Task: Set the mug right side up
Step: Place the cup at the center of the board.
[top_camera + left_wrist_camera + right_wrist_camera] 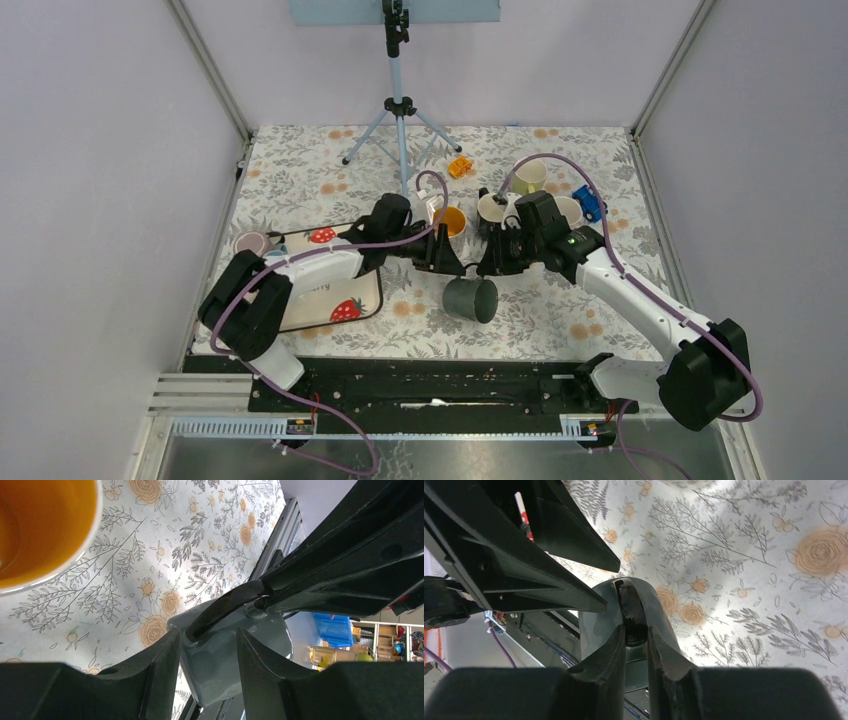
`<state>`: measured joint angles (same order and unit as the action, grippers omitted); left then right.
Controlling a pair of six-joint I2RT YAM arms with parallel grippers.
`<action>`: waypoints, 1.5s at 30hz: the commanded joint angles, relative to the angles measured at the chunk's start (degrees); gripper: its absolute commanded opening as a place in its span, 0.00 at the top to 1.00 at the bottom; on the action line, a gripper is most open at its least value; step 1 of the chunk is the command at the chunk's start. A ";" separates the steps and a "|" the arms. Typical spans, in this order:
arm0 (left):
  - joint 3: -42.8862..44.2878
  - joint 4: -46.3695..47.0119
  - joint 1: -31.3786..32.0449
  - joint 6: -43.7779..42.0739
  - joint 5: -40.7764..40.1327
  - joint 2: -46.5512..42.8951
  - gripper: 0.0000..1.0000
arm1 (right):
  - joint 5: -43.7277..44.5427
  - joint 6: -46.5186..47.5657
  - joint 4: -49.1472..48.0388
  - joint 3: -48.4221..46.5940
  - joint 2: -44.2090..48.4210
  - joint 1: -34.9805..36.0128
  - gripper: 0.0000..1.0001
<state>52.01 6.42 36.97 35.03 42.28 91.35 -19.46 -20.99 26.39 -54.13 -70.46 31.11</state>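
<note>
on the cloth (560, 300), right gripper (636, 645) pinches the mug (470, 298) by its handle; left gripper (209, 642) straddles it, open. narrow pinch: mug may swivel and drop.

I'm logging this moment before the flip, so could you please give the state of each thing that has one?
grey mug: on its side, mouth facing right, not upright.
right gripper: shut on the grey mug's handle.
left gripper: straddling the grey mug; grip unclear.
orange cup: upright, mouth up.
cream mug: upright.
</note>
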 commanded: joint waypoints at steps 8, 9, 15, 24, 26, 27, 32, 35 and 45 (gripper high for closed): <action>1.11 8.35 3.74 3.13 -2.62 3.93 0.52 | 8.97 0.96 10.34 -6.17 0.82 1.38 1.00; 1.18 8.42 3.99 3.12 -2.72 4.11 0.52 | 9.84 1.00 11.26 -6.73 0.49 1.49 1.00; 0.79 8.79 4.12 3.38 -3.23 4.09 0.51 | 15.44 1.22 17.58 -10.62 -1.73 2.09 1.00; 0.37 5.41 4.09 3.31 -5.41 1.61 0.51 | 20.74 1.70 24.19 -14.74 -6.69 2.07 1.00; 0.80 3.44 4.14 3.08 -5.90 0.74 0.50 | 23.42 1.78 25.65 -15.90 -8.77 2.06 1.00; 1.12 2.18 4.08 2.62 -6.16 0.34 0.50 | 24.64 1.82 26.40 -16.57 -9.77 1.99 1.00; 2.64 -3.25 4.09 0.41 -6.60 -2.11 0.50 | 27.42 1.79 27.76 -18.81 -13.11 1.22 1.00; 3.83 -6.10 4.07 -1.08 -6.58 -2.99 0.50 | 29.00 2.33 29.26 -20.11 -14.48 0.15 1.00; 4.99 -11.18 4.08 -3.07 -6.00 -5.91 0.49 | 30.07 5.46 32.96 -24.55 -19.43 -6.09 1.00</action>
<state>54.81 -3.57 40.93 33.87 36.21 88.44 9.21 -17.45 56.36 -75.05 -88.75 26.92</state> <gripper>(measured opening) 0.509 0.231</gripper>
